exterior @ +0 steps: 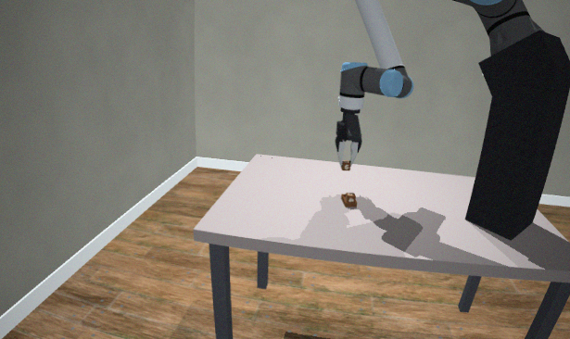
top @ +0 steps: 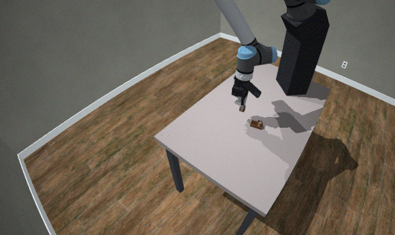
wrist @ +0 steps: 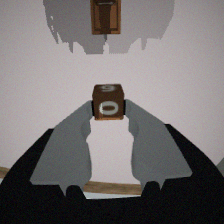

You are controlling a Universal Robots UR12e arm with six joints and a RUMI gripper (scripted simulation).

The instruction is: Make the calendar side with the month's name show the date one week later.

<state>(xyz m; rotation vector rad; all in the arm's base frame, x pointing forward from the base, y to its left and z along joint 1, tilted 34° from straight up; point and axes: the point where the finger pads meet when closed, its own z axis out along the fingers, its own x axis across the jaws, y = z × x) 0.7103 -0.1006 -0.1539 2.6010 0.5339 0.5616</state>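
Note:
My gripper (top: 242, 107) (exterior: 346, 162) (wrist: 108, 101) is shut on a small brown cube (top: 242, 110) (exterior: 346, 167) (wrist: 108, 115) and holds it in the air above the table. In the wrist view the cube shows a light 0 on the face toward the camera and a curved digit, 9 or 6, on its top face. The brown calendar tray (top: 252, 124) (exterior: 348, 205) (wrist: 93, 22) stands on the table, apart from the held cube. The other cube (top: 260, 123) (exterior: 350, 197) is at the tray; its digit is too small to read. The wrist view cuts off the tray's far part.
The light table (top: 207, 144) (exterior: 271, 204) carries the tray. The arm's black pedestal (top: 297, 61) (exterior: 521, 139) rises at the right of the top and exterior views. The arm's shadow falls around the tray and toward the pedestal.

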